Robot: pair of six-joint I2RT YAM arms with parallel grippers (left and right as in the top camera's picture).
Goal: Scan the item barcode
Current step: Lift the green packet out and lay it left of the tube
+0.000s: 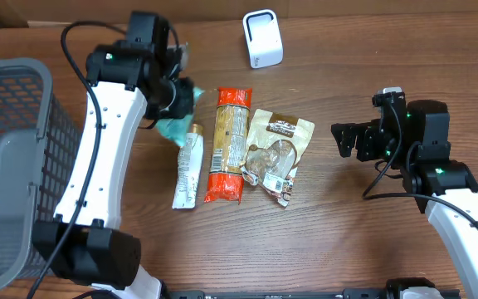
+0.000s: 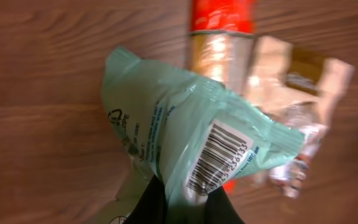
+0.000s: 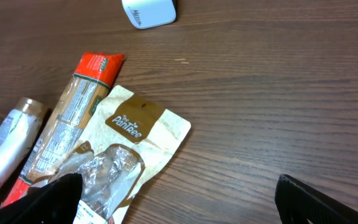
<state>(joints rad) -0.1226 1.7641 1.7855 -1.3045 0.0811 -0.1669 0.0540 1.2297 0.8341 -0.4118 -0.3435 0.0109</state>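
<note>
My left gripper is shut on a mint-green packet and holds it above the table. The packet's barcode faces the left wrist camera, just above the black fingers. In the overhead view only a corner of the green packet shows below the gripper. A white scanner stands at the back of the table, to the right of the left gripper. My right gripper is open with nothing in it, over bare wood to the right of the items; its jaws stand wide apart.
Three items lie side by side mid-table: a white tube, a long red-ended packet and a beige pouch. A grey mesh basket fills the left edge. The scanner shows at the top of the right wrist view.
</note>
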